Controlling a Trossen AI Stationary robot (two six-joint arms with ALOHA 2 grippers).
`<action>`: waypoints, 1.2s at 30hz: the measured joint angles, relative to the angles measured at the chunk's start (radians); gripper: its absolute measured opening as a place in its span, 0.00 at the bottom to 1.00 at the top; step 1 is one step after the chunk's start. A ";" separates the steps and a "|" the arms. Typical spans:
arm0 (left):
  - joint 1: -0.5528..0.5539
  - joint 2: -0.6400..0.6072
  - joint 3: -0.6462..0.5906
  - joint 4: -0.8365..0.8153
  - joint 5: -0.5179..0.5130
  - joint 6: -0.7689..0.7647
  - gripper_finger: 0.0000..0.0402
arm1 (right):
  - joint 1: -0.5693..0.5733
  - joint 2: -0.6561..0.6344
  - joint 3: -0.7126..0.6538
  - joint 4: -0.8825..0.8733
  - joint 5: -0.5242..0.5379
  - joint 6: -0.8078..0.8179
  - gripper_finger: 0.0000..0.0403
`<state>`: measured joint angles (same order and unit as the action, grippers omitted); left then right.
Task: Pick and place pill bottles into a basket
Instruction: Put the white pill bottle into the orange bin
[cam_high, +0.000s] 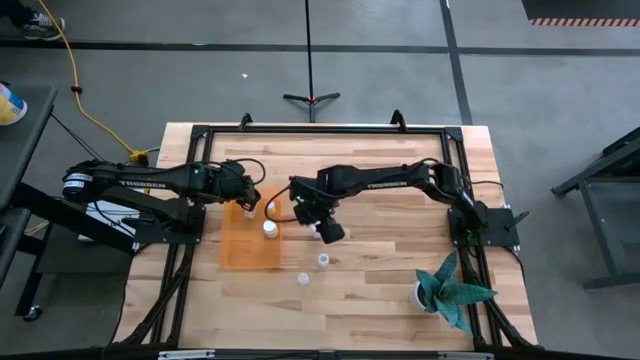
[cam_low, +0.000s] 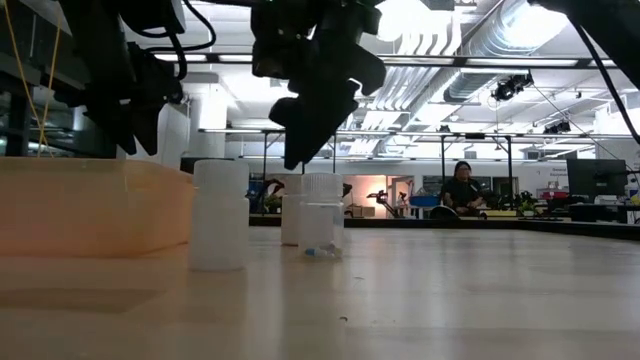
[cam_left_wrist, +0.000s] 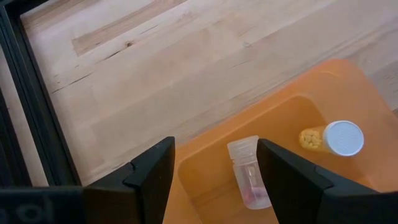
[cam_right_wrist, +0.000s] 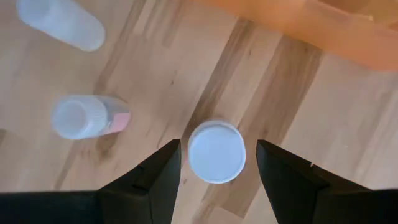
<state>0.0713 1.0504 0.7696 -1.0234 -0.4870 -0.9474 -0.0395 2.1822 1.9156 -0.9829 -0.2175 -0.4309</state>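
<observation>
The orange basket (cam_high: 250, 240) lies left of the table's middle. My left gripper (cam_high: 245, 197) is open over the basket's far end. Between its fingers, lower down, the left wrist view shows a clear bottle (cam_left_wrist: 249, 174) lying on the basket floor. A white-capped bottle with yellow contents (cam_left_wrist: 336, 138) is in the basket too (cam_high: 269, 229). My right gripper (cam_right_wrist: 216, 180) is open above an upright white-capped bottle (cam_right_wrist: 216, 151), one finger on each side, not touching it. Two more bottles (cam_high: 323, 261) (cam_high: 302, 278) stand on the table nearer the front edge.
A teal-green plant-like object (cam_high: 452, 290) stands at the table's near right corner. A black frame (cam_high: 320, 130) runs along the table's far edge and sides. Bare wood lies near the front edge and between the bottles and the plant.
</observation>
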 joint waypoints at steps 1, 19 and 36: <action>0.000 0.000 0.000 0.000 0.000 0.000 0.65 | 0.005 0.002 0.000 0.000 0.022 -0.004 0.50; 0.000 0.000 0.000 0.000 0.000 0.000 0.65 | 0.023 0.059 0.000 -0.003 0.099 0.011 0.49; 0.000 0.000 0.000 0.000 -0.001 0.026 0.65 | 0.048 -0.020 0.000 0.077 0.148 -0.089 0.37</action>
<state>0.0713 1.0508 0.7692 -1.0233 -0.4881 -0.9211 0.0090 2.1622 1.9156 -0.9057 -0.0695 -0.5201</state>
